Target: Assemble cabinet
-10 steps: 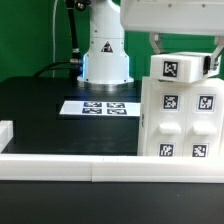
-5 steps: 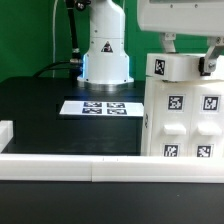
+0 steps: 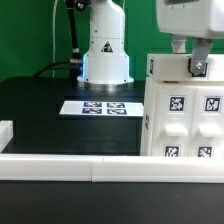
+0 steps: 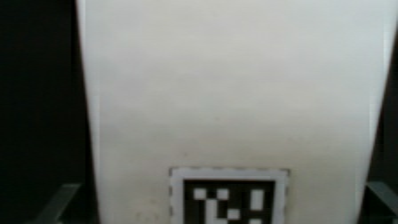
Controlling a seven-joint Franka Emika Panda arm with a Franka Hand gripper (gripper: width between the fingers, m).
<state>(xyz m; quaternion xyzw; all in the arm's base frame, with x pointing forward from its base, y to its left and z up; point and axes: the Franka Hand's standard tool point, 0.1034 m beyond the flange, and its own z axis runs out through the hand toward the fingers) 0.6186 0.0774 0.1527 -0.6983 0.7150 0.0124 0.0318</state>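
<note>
The cabinet (image 3: pixel 185 115) is a large white box with several square black-and-white tags on its front. It stands at the exterior view's right, behind the white front rail. My gripper (image 3: pixel 190 58) comes down from above and is shut on the cabinet's upper part, with one dark finger (image 3: pixel 200 66) showing on its top front. In the wrist view a tall white cabinet panel (image 4: pixel 231 90) with one tag (image 4: pixel 228 197) fills the space between my gripper's (image 4: pixel 222 205) dim fingers (image 4: pixel 64 200).
The marker board (image 3: pixel 98 107) lies flat on the black table, to the left of the cabinet. The white robot base (image 3: pixel 105 50) stands behind it. A white rail (image 3: pixel 70 166) runs along the front, with a raised white block (image 3: pixel 5 132) at its left end.
My gripper has turned in place. The cabinet's upper part has turned with it, so its top tag no longer shows in full. The tagged front has shifted slightly right.
</note>
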